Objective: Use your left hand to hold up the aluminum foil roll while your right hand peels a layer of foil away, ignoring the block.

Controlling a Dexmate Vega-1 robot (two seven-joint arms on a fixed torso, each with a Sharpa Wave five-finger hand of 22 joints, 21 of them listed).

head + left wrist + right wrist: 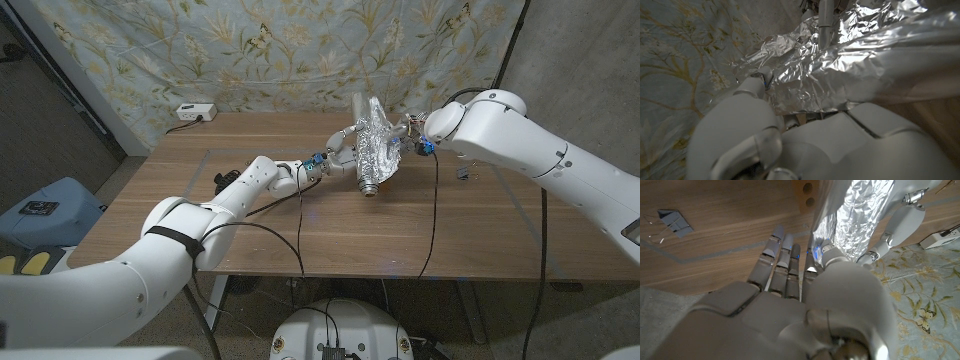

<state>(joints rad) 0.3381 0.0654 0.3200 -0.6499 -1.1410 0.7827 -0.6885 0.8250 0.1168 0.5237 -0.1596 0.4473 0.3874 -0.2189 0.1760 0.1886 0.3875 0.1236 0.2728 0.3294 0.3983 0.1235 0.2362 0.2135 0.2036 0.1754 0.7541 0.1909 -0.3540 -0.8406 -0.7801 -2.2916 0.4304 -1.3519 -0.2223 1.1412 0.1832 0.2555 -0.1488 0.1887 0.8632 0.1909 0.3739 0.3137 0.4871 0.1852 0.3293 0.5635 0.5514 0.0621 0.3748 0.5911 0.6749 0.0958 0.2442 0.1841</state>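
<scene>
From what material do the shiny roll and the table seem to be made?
The foil roll looks like thin aluminium foil: bright, mirror-like, heavily crinkled. The table appears to be wood or a wood veneer, with brown grain lines and a matte finish; which of the two cannot be told.

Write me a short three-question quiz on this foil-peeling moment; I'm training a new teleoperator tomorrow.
1. True or false: the crinkled silver aluminium foil roll lies flat on the wooden table.
2. Which hand grips the roll from the robot's left? A. left hand B. right hand
3. Fill in: the small grey metal binder clip lies on the ____.

Key
1. False: the roll is held up, tilted, its lower end well above the table.
2. A: the left hand's fingers press against the foil, while the right hand's fingers touch the loosened sheet.
3. table.
</scene>
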